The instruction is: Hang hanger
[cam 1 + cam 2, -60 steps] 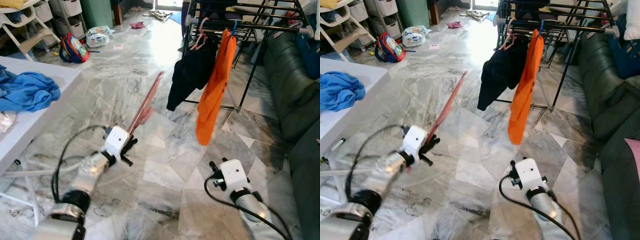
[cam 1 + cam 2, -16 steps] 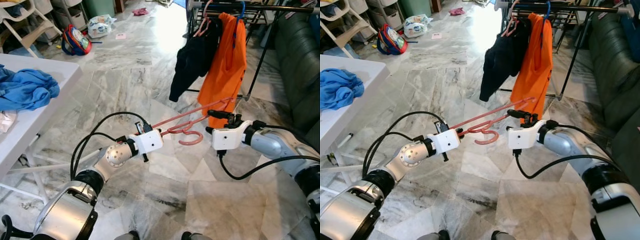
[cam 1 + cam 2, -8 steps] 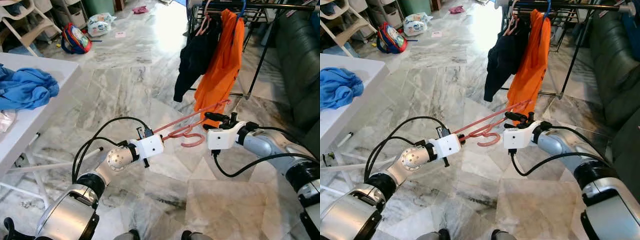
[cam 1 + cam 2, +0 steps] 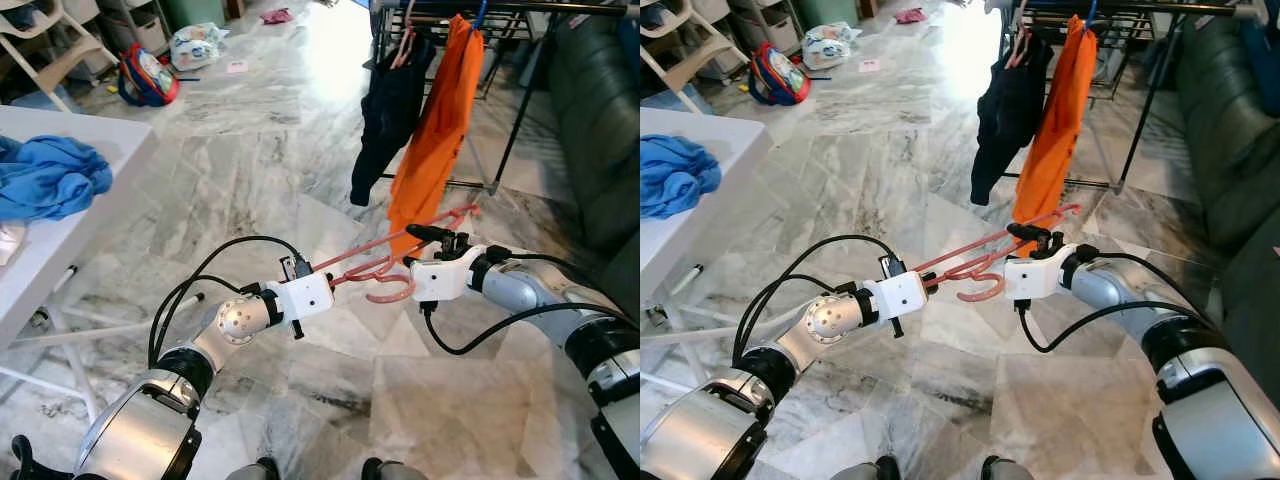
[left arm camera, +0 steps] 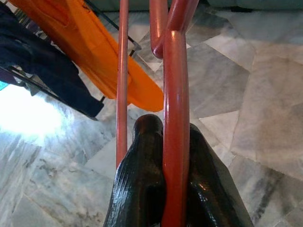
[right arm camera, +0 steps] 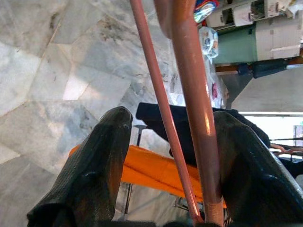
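Observation:
A pink plastic hanger (image 4: 375,262) lies roughly level above the floor between my two arms, its hook (image 4: 392,293) curling downward. My left gripper (image 4: 325,272) is shut on the hanger's near end; in the left wrist view its black fingers (image 5: 142,175) pinch the thick pink bar (image 5: 175,94). My right gripper (image 4: 432,236) sits at the hanger's far part. The right wrist view has its fingers (image 6: 99,161) spread wide with both hanger bars (image 6: 189,71) between them. Beyond stands the drying rack (image 4: 500,10), carrying an orange garment (image 4: 435,130) and a dark garment (image 4: 390,100).
A white table (image 4: 100,150) with a blue cloth (image 4: 50,175) stands at my left. A dark green sofa (image 4: 600,110) runs along the right. A backpack (image 4: 148,75) and a bag (image 4: 197,45) lie on the marble floor far left.
Earlier my left gripper alone held the hanger pointing up and the right arm hung low. The hanger now lies level, with the right gripper around its far part. The view shifted slightly.

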